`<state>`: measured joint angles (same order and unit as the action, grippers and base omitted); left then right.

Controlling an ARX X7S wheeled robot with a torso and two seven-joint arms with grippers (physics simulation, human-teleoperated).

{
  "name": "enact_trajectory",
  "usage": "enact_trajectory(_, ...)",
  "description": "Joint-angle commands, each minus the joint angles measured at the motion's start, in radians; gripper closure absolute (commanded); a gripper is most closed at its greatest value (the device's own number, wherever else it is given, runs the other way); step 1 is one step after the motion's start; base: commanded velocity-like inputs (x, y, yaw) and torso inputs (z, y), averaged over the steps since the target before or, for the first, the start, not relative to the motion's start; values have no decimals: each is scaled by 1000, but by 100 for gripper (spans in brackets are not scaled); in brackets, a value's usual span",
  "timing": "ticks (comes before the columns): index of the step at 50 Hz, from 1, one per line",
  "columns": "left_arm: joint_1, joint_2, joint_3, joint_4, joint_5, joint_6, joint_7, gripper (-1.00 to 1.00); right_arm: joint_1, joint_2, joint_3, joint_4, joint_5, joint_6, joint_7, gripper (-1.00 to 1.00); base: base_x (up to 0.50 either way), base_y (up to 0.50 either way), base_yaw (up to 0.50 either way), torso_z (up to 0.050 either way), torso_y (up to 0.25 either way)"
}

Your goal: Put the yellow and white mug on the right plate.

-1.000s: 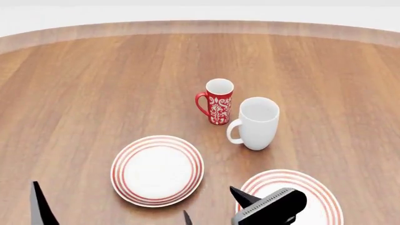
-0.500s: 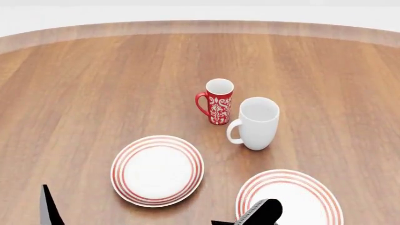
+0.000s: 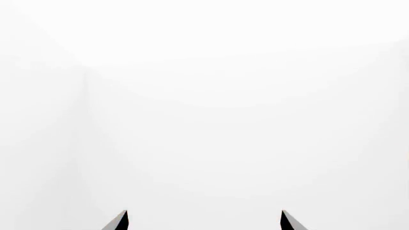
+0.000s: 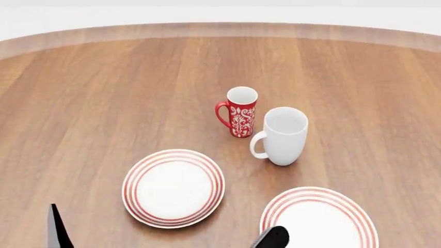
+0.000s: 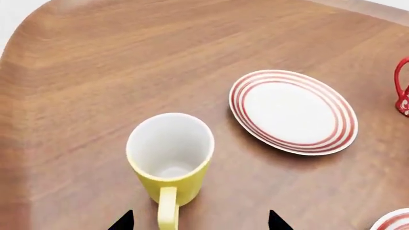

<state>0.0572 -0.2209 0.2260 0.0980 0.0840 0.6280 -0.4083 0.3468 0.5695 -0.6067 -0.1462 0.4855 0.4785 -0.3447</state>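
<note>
Yellow and white mug (image 5: 170,160): stands upright on the wooden table (image 5: 96,72) in the right wrist view, mouth open upward, white interior visible, yellow loop handle pointing toward the camera. It is not visible in the head view.

Right gripper (image 5: 199,221): only the two dark fingertips (image 5: 123,222) show at the edge of the right wrist view. They are spread apart, one on each side of the mug's handle, and touch nothing. The mug sits just beyond the fingertips, between their lines. In the head view, a dark rounded part of the right arm (image 4: 273,238) shows at the lower edge, just beside the near rim of the right plate (image 4: 318,219).

Left gripper (image 3: 204,221): two dark fingertips are visible in the left wrist view, set well apart, with nothing between them. Background is blank white.

Plates: the head view shows two round white plates with thin red concentric rings. The right plate lies near the lower right, bare. The left plate (image 4: 173,187) lies well apart from it, also bare. In the right wrist view, one ringed plate lies near the mug but clear of it.

Other mugs: the red patterned mug (image 4: 239,112) and the larger white mug (image 4: 282,136) stand upright just beside each other, farther out on the table than both plates.
</note>
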Motion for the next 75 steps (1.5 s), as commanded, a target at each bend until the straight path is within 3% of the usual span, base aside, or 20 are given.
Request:
enact_trajectory(1,0,12,-15,-8,8,11,15,-100,27,-35,-4,53,-42,1,-31,-100,0,0,0,0,0)
enact_trajectory(75,-5,-18,24,-16,-2,3,-21,-100,43,-190,-141,284,-155,-110,-37,-100,0,0,0,0,0)
